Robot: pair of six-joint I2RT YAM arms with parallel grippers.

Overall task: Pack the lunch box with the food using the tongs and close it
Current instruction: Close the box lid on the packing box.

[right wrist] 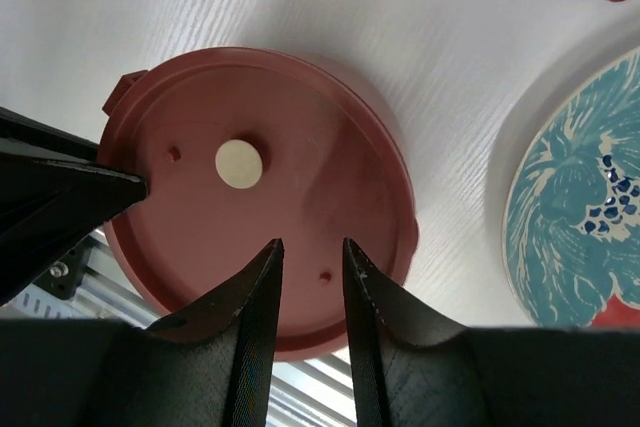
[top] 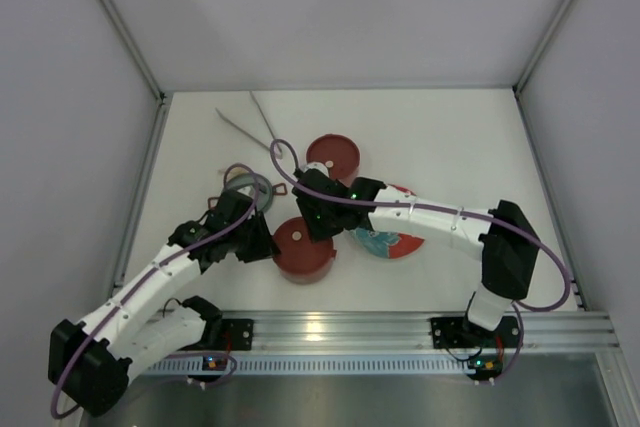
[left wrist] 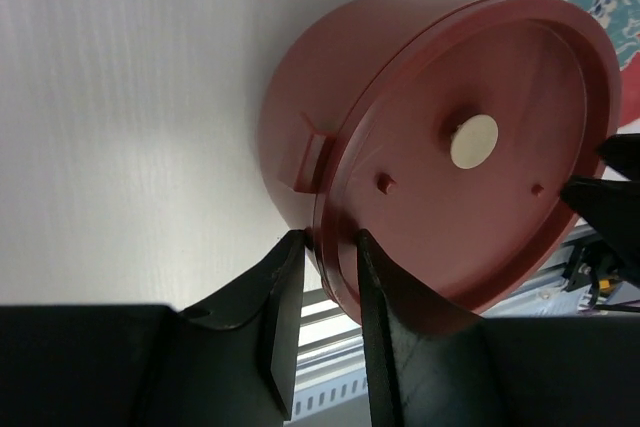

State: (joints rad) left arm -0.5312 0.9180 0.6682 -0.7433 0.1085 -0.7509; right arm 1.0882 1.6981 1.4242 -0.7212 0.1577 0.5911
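Left tool (left wrist: 328,247): clenched on the near-left rim of the pot (top: 303,252); one finger is set against the outer wall, the other over the edge of the lid (right wrist: 300,177).
Dish (top: 259,185): a grey round dish is seen behind the left tool, partly hidden by the arm.
Tongs (top: 248,125): laid flat on the surface (top: 450,147) at the far left-centre, well apart from both tools; they are held by neither.
Pot: stood upright on the surface near the front edge, between the two tools and just left of the plate (top: 392,244).
Lid: seated on the pot; a cream disc (right wrist: 239,163) is seen at its centre.
Second pot (top: 335,155): stood behind the pot, apart from it.
Right tool (right wrist: 312,247): released; its fingers are kept slightly apart over the lid's right part with nothing between them. Contact with the lid cannot be told.
Plate: a red plate with a teal flower, partly covered by the right arm.
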